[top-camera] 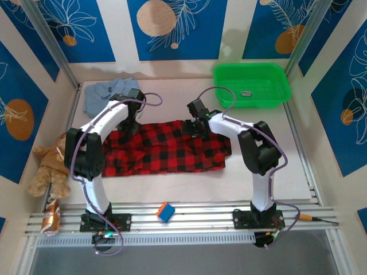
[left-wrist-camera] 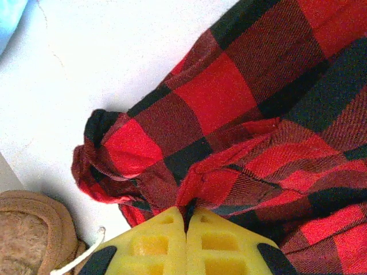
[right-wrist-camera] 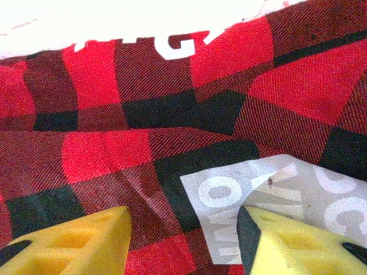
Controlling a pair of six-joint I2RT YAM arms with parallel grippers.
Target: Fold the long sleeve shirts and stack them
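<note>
Flannel shirt (top-camera: 166, 148), red-and-black checked, lies spread across the middle of the bench (top-camera: 189, 189), its long side running left to right. The left gripper (left-wrist-camera: 186, 220) is pressed together, pinching a bunched fold at the shirt's far left edge. The right gripper (right-wrist-camera: 183, 223) is spread, its yellow fingers apart over the cloth at the shirt's far right part, by a grey patch (right-wrist-camera: 275, 183) with white letters. The light blue shirt (top-camera: 106, 94) lies in the far left corner. A green tray (top-camera: 246, 67) sits far right, and a teddy bear (top-camera: 49, 166) lies at the left edge.
</note>
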